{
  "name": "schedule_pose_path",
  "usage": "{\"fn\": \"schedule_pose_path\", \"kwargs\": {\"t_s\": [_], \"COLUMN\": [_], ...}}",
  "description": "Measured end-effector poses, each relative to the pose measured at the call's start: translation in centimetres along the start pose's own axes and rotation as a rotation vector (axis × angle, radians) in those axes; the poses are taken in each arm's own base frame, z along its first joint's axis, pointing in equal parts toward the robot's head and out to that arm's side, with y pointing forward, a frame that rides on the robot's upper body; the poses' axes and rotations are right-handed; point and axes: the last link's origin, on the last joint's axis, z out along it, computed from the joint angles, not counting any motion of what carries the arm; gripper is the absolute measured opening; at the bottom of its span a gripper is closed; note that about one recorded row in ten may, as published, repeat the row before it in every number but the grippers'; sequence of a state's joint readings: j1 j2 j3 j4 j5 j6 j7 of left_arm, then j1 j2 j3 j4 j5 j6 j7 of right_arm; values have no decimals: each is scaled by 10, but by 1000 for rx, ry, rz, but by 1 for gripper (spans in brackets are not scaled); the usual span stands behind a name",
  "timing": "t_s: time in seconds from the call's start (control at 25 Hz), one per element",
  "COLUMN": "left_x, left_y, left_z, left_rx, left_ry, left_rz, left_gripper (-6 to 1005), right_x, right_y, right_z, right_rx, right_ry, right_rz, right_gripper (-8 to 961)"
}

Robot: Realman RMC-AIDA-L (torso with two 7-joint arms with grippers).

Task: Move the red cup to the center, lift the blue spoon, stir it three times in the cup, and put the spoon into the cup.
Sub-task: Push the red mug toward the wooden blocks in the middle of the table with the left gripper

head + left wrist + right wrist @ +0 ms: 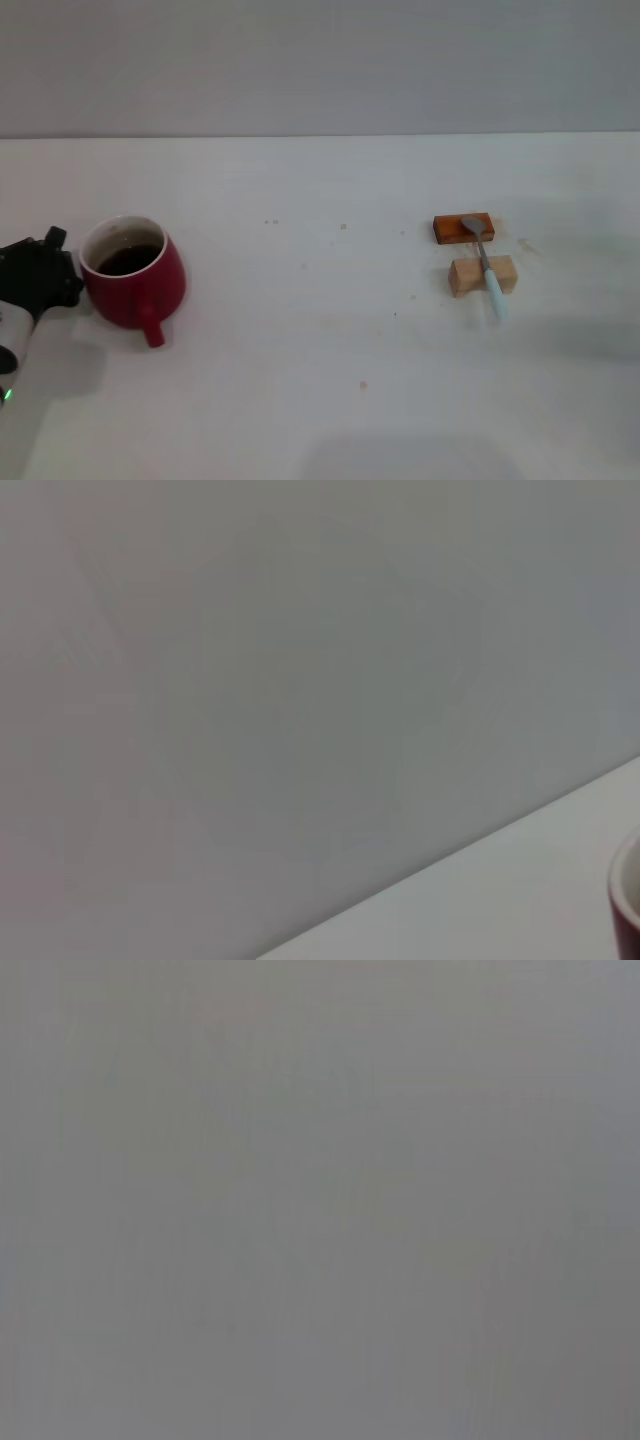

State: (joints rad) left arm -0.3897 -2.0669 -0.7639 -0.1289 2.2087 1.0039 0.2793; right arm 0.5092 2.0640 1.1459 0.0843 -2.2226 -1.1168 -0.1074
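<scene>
White bench, left gripper already closed: red cup [132, 272] sits far left beside my left end effector [45, 268] (grip unclear), blue spoon [486, 265] untouched on two wooden blocks [482, 275] far right.

You have a white tabletop [320, 400] filling the lower part of the head view, lightly speckled. Behind it stands a plain grey wall [320, 60], evenly lit.
</scene>
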Motion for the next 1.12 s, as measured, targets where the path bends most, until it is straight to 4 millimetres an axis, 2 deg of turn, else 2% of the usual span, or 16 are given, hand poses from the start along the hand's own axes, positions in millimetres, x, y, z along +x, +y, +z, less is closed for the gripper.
{"fn": "schedule_pose_path", "kwargs": {"t_s": [0.8,1.12], "left_x": [33,42], "left_y": [43,57], "left_z": [21,22], "left_rx": [-165,-217], "left_ry": [79,109], "left_rz": [6,0], "left_gripper": [15,18], "right_x": [-2,-2], "right_y": [0,0], "right_z": [3,3], "right_rx": [-2,-1], "right_ry": [-7,-8], "right_rz": [-2,-2], "right_gripper": [695,695]}}
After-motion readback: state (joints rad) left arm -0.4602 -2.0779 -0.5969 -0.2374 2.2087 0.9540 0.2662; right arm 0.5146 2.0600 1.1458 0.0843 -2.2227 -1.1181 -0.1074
